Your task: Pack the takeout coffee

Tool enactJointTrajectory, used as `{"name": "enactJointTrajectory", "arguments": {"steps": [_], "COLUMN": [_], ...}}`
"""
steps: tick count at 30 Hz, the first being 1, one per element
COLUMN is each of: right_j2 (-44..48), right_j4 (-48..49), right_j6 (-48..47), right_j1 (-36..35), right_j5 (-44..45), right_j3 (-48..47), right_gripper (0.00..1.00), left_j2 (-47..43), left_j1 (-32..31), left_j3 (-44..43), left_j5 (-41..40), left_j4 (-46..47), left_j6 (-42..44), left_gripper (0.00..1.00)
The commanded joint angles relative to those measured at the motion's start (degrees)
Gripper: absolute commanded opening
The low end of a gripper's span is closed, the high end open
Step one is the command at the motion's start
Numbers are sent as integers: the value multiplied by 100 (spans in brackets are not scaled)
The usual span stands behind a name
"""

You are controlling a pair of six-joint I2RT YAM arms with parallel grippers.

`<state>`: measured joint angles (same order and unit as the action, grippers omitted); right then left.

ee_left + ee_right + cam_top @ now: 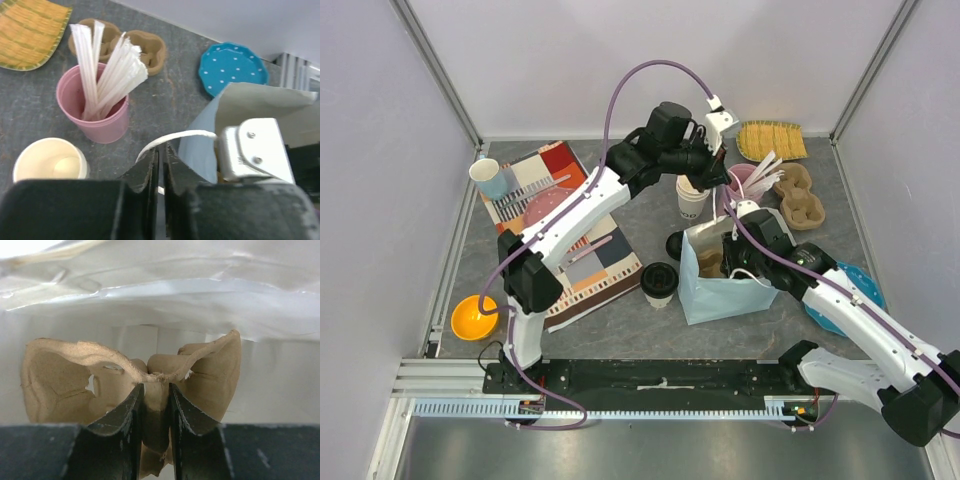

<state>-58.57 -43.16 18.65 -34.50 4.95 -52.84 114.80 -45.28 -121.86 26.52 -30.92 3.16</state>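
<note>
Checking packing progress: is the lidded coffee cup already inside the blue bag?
No. In the top view the lidded coffee cup stands on the table just left of the blue bag, outside it.

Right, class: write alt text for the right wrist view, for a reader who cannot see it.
Two black fingers pinch the centre ridge of a brown moulded-pulp cup carrier, seen close up. Pale bag walls surround the carrier above and on both sides, so it sits inside the bag.
</note>
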Motion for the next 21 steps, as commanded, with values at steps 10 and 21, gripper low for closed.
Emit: {"name": "enactJointTrajectory", "arguments": {"steps": [10, 21], "right_j2": [-15, -41], "right_j4": [0, 0], "right_j6": [68, 42], "right_j1": [-22, -22], "right_j5": [85, 85], "right_j3": [-86, -130], "right_gripper": [31, 30], "left_j2": [-986, -899], "left_j1": [186, -191], "left_j3": [321, 989], "left_j5": [1372, 1532], "left_j4": [-1538, -1892], "left_j6": [1432, 2084], "left_gripper": [66, 70]}}
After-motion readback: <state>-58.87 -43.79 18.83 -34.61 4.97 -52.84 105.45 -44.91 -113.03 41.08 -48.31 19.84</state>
